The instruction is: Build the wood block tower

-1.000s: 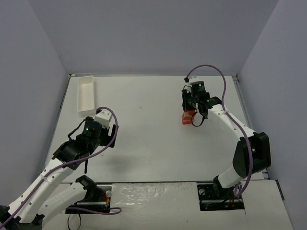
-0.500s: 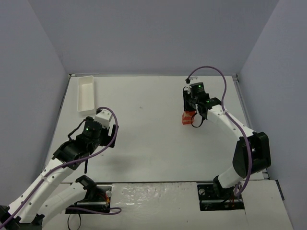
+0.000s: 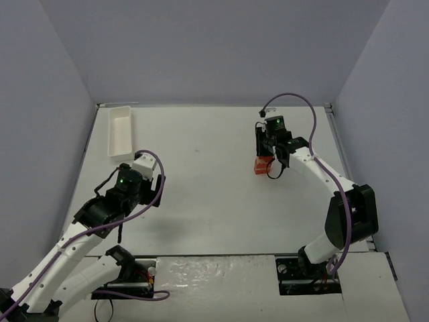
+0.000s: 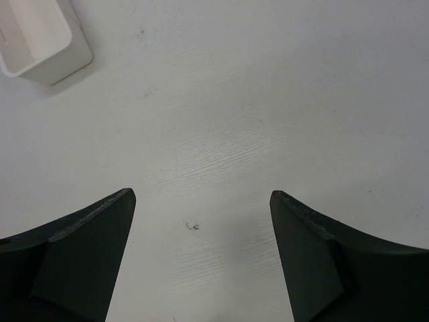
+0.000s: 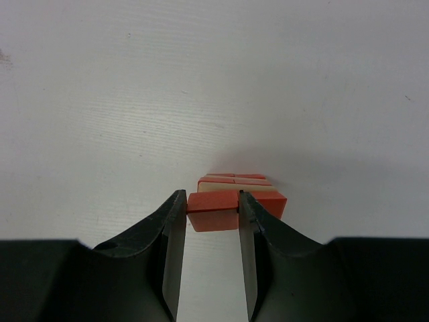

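The left hand [image 4: 201,195] is held open over the desk [image 4: 268,100] near the white tray [image 4: 40,40]. Right of centre, a red block [image 5: 213,211] at the top of the wood block tower [image 5: 234,181] is clamped by the right hand [image 5: 210,201]. If it is released off-square or dragged sideways, the stack could be toppled.

left tool [image 4: 201,196] jaws wide apart | right tool [image 5: 211,201] jaws clamped narrow

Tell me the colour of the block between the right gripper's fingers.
Red. The block in the right gripper shows best in the right wrist view.
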`<action>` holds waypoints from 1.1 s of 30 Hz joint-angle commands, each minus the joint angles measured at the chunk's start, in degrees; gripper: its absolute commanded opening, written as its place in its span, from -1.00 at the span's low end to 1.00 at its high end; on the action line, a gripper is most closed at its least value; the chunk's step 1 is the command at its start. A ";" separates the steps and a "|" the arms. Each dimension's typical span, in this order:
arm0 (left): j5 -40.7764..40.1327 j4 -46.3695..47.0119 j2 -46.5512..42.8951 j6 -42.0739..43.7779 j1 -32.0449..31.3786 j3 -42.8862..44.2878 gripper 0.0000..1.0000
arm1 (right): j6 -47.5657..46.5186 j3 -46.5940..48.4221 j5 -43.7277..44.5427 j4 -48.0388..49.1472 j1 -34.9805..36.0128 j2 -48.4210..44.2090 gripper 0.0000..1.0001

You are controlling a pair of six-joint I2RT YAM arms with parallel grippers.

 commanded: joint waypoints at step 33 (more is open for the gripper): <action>0.64 3.00 -0.22 0.56 0.36 1.87 0.58 | 3.02 -0.01 5.03 2.87 1.72 0.32 -0.84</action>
